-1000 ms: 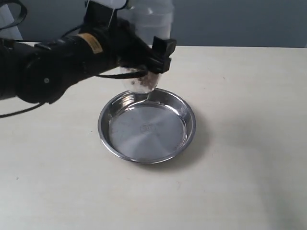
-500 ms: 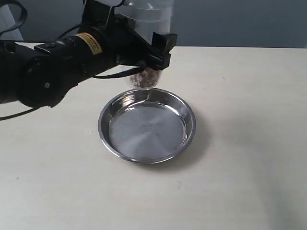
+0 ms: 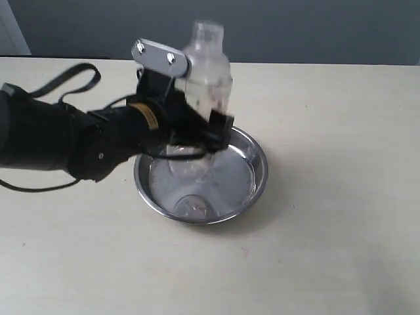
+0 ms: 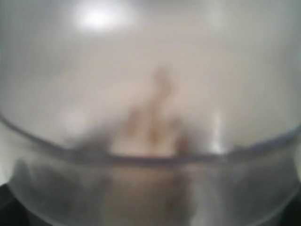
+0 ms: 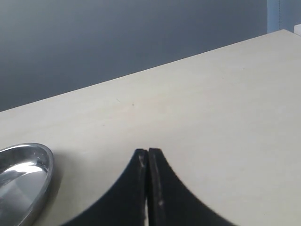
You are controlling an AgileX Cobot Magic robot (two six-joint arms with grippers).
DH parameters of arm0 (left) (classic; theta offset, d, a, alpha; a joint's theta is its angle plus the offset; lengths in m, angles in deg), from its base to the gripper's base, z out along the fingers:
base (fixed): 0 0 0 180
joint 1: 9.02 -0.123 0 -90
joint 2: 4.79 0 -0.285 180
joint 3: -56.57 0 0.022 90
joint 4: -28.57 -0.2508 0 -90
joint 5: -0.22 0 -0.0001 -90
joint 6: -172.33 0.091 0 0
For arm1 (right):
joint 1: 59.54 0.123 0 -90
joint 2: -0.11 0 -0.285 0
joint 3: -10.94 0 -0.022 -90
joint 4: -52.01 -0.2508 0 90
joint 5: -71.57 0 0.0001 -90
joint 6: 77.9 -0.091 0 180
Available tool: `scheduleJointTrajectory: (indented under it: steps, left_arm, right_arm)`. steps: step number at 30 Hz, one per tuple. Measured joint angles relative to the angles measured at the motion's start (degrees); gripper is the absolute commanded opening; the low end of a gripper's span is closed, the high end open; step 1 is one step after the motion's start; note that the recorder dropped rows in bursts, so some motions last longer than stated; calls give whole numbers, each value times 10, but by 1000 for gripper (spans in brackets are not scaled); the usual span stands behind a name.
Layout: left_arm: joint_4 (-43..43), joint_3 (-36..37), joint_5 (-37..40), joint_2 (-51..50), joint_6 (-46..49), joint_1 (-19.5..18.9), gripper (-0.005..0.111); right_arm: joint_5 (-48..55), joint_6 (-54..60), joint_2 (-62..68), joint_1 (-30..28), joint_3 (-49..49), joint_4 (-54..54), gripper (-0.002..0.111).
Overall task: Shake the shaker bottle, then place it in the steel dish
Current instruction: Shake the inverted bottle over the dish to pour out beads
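Pale tabletop runs back to a grey-blue wall. The left gripper is clamped on the shaker bottle, with its black fingers across the lower body. The bottle stands about upright, cap up, with its base down inside the steel dish; whether the base touches the dish floor cannot be told. In the left wrist view the frosted wall fills the frame, with brown beads showing as a blur.

Behind the gripper, the left arm lies low and nearly level, reaching in from the left edge. A metal bracket stands above its wrist.

The right gripper has its fingers pressed together on nothing, above the table, with the steel dish's rim near it. Plain tabletop stretches to the right of the dish and in front of it.
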Motion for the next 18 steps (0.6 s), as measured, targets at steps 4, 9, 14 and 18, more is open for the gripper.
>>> scheduleJointTrajectory:
  steps: [4,9,14,18]
  left_arm:
    - [-18,-4,-37,31,1,8,0]
    - [2,10,-62,12,-1,8,0]
    - [-50,3,-100,62,2,5,0]
    - [-31,22,-45,17,-16,-16,0]
  right_arm:
    - [0,0,0,0,0,0,-1]
    - [0,0,0,0,0,0,-1]
    - [0,0,0,0,0,0,-1]
    - [0,0,0,0,0,0,-1]
